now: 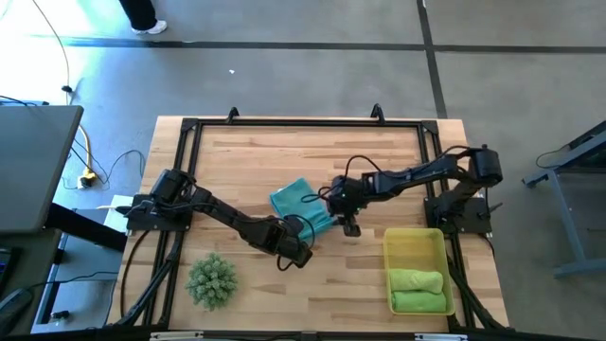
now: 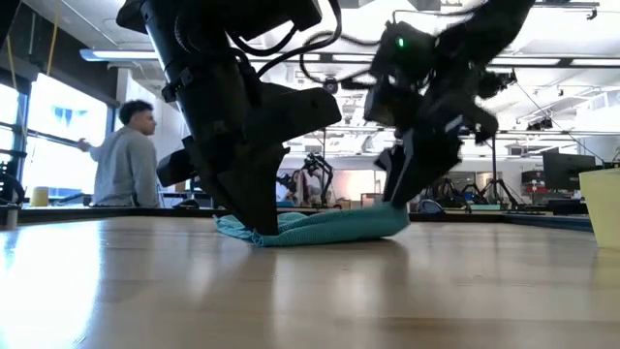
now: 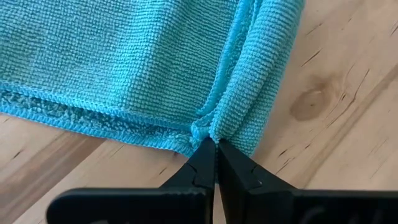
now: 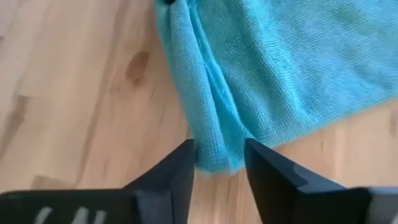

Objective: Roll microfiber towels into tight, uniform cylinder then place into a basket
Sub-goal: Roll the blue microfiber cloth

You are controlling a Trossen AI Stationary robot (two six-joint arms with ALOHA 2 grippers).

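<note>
Centrally on the bench [image 1: 246,152] lies the teal towel [image 1: 299,203]; left tool [image 3: 216,149] pinches its folded corner, right tool [image 4: 219,163], fingers parted, seemingly straddles the opposite corner.

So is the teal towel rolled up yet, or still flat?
Mostly flat. The teal towel lies spread on the table, with only one edge folded into a thick ridge; no cylinder yet.
</note>
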